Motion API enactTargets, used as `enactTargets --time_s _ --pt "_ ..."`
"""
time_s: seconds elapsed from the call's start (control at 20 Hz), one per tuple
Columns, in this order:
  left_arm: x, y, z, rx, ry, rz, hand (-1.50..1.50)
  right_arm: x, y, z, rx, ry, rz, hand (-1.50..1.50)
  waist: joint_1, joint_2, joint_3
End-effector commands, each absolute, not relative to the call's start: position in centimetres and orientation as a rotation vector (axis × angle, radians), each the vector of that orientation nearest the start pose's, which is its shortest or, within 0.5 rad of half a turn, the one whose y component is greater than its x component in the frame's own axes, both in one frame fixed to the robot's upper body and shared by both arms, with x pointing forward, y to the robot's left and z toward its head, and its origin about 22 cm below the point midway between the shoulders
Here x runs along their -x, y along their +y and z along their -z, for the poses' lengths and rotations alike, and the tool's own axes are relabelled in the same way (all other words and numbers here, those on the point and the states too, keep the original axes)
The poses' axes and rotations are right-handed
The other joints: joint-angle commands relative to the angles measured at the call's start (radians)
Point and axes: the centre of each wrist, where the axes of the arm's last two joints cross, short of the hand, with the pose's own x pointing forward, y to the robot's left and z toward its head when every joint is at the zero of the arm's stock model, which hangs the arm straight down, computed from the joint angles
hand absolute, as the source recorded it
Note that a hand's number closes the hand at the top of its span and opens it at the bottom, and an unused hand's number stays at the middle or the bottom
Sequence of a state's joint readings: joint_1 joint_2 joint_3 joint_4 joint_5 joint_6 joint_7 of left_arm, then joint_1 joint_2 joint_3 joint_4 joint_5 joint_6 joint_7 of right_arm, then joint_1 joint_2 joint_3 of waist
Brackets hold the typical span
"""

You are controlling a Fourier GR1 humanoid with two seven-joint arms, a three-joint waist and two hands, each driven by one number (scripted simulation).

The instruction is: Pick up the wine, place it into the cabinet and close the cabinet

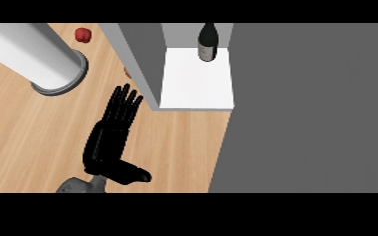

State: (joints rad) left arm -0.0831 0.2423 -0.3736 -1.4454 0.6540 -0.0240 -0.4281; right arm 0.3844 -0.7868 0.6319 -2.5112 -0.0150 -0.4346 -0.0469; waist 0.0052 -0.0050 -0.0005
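The left hand [111, 135] lies flat over the wooden counter [170, 150], its fingers [125, 100] straight and spread a little, the thumb [133, 174] stuck out sideways near the grey wrist at the view's lower edge; it holds nothing. The fingertips point toward the cabinet [196, 75] and stop just short of its grey left side wall, which stands between the hand and the cabinet's interior; whether they touch the wall's face cannot be told from here. Beyond the wall, the cabinet's white shelf floor [198, 85] shows as a bright rectangle, and the wine bottle [207, 42] stands upright on it at the back, dark glass with a pale label, well apart from the hand and close to the cabinet's far wall. To the right of the shelf the cabinet's open grey door fills the view. On the other side of the wall, away from the cabinet, a tall white cylinder [44, 55] with a grey base ring stands on the counter, tilted in perspective. Farther out from the cabinet's back corner, a small red object [83, 34] sits on the wood, and another red bit peeks out just beside the wall's outer face. The right hand does not show.
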Motion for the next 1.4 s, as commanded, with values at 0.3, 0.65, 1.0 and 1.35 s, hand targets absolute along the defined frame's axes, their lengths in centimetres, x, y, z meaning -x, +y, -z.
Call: enactTargets --time_s 0.3,0.65,1.0,1.35 --pt "-22.6 27.2 0.7 0.478 -1.816 -0.118 -1.50 -4.9 -19.7 -18.7 -0.530 -1.786 -0.628 1.50 -0.001 -0.001 -0.001" --pt "-22.6 31.4 -1.3 0.436 -1.839 -0.143 -1.50 -4.8 -19.0 -18.9 -0.539 -1.825 -0.621 1.50 -0.001 -0.002 -0.002" --pt "-23.4 32.9 -1.6 0.445 -1.835 -0.124 -1.50 -5.4 -18.4 -19.1 -0.577 -1.795 -0.660 1.50 0.005 0.005 -0.005" --pt "-22.9 35.3 -2.7 0.447 -1.864 -0.098 -1.50 -6.8 -17.3 -18.0 -0.629 -1.804 -0.650 1.50 0.034 0.008 -0.006"
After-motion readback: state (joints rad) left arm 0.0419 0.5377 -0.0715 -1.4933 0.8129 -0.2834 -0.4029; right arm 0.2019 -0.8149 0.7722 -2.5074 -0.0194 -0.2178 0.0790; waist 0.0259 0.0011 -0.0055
